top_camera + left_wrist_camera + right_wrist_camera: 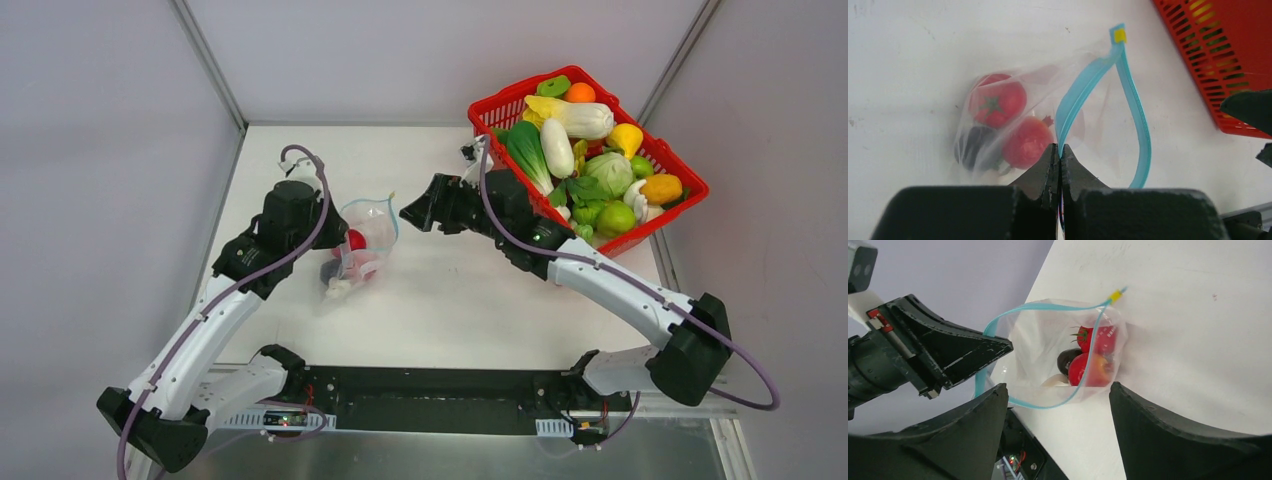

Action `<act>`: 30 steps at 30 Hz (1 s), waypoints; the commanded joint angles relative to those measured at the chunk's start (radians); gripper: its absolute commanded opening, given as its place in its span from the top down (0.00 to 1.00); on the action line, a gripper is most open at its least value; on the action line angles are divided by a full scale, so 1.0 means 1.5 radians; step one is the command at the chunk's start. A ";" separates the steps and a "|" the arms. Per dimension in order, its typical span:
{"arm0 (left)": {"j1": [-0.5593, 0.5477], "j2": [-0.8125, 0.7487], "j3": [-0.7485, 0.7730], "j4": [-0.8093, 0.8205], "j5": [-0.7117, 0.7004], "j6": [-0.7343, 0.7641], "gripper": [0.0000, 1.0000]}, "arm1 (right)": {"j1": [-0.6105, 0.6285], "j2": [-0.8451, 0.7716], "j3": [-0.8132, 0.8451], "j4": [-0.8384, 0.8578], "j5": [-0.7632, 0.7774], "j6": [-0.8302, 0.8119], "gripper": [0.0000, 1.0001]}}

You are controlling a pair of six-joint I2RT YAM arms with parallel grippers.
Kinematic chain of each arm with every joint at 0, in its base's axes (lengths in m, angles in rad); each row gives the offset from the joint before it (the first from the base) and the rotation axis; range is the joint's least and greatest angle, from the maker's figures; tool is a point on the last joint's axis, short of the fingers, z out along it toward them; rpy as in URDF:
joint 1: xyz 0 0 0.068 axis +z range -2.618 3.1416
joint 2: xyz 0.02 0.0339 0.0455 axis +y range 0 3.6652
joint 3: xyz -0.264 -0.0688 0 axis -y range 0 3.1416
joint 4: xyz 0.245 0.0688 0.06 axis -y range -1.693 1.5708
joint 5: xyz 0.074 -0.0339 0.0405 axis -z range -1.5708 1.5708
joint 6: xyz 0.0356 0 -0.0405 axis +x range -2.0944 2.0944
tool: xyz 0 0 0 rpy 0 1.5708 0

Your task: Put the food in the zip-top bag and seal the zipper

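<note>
Spanning the scene is the white table (pixel 470 310). At its far right corner the red mesh basket (pixel 640 238) is sitting, heaped with toy produce. Just right of the bag mouth the right gripper (pixel 1058 387) is hovering, jaws spread wide and gripping nothing. Left of centre the zip-top bag (pixel 1088 135) is being held up, its mouth gaping in a loop. On one side of the zipper (pixel 1135 105) the left gripper (pixel 1059 155) is pinching, jaws clenched on the strip. Inside the bag a red tomato (pixel 997 102), a second red fruit (pixel 1027 142) and a dark purple ball (pixel 970 147) are resting bunched together.
</note>
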 commanded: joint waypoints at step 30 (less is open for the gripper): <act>0.002 -0.023 -0.074 0.153 0.126 -0.026 1.00 | -0.490 -0.085 0.127 -0.231 0.060 -0.125 0.31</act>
